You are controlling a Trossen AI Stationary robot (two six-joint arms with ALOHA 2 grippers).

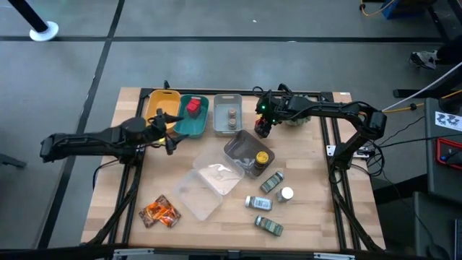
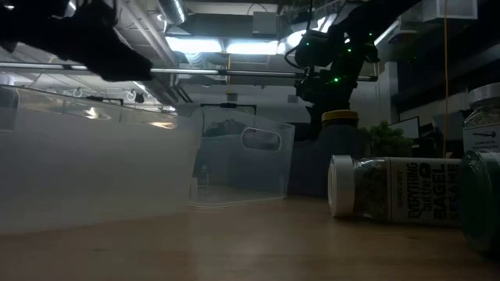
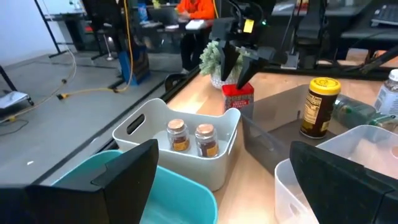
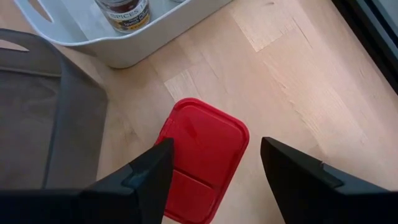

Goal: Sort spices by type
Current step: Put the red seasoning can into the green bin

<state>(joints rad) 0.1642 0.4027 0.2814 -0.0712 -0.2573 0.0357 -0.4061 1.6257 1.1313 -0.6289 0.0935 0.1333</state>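
1. 2 arms in play, but the right gripper (image 4: 211, 165) is the one doing something: it hangs straight over a red cube (image 4: 202, 158) standing on the bare wood just beside the grey bin (image 3: 186, 134), fingers spread to either side of the lid and not touching it yet. I'd call this the grab step for that cube.
2. Next move, my guess: drop down, pinch the cube across its sides, then carry it to the teal bin (image 1: 192, 115), where another red cube (image 1: 193, 107) already sits. The grey bin wall and a dark tray (image 1: 245, 150) are close on the left, so there isn't much room on that side for the descent.
3. Left gripper (image 1: 164, 130) waits near the yellow bin (image 1: 160, 101) and the teal bin, fingers spread, holding nothing.
4. Already sorted-ish: 2 tiny brown jars (image 3: 191, 138) in the grey bin, a yellow-lidded jar (image 3: 318, 106) in the dark tray.
5. Still loose on the light wooden table (image 1: 317, 195): orange foil packets (image 1: 160, 211) near the front left, plus green-labelled jars (image 1: 271, 182) and a white-capped bottle (image 1: 286, 193) front right. 2 clear trays (image 1: 209, 184) lie mid-table.
6. Room behind: dim workshop, ceiling strip lights, cables on a grey floor, a small green plant (image 3: 214, 59) at the table's far edge.
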